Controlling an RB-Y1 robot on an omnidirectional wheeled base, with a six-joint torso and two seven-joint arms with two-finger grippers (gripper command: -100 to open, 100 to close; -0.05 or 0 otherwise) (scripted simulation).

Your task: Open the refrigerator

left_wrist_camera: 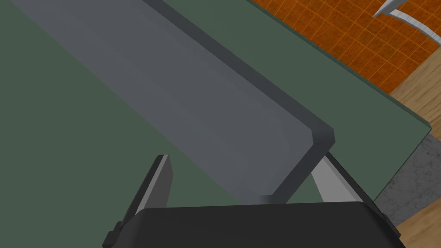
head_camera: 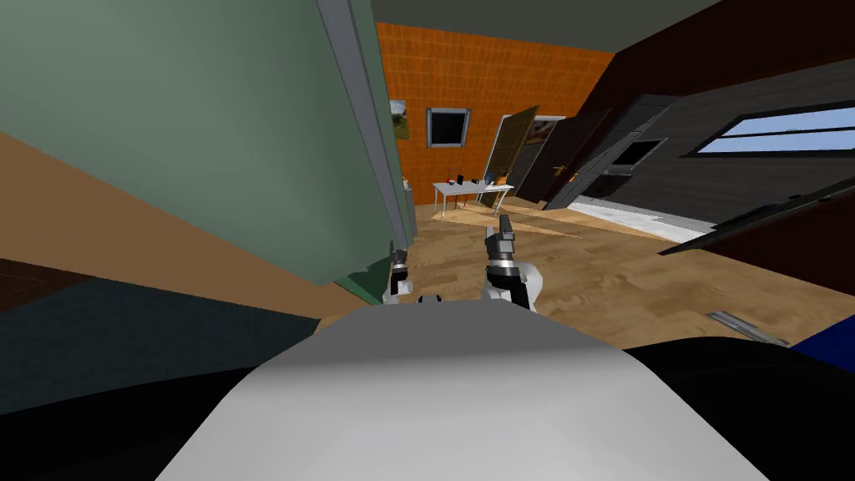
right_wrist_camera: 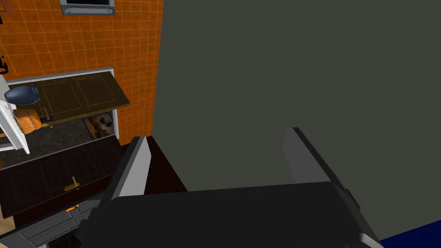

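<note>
My left gripper (left_wrist_camera: 244,160) is spread wide, its fingers straddling the lower end of the grey handle (left_wrist_camera: 185,90) without clamping it. The handle is on the green refrigerator (head_camera: 200,142), close on my left. My right gripper (right_wrist_camera: 217,134) hangs released and empty nearby.

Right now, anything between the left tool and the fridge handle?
Nothing visible. The left tool is open, its fingers straddling the end of the grey handle on the green fridge door.
</note>
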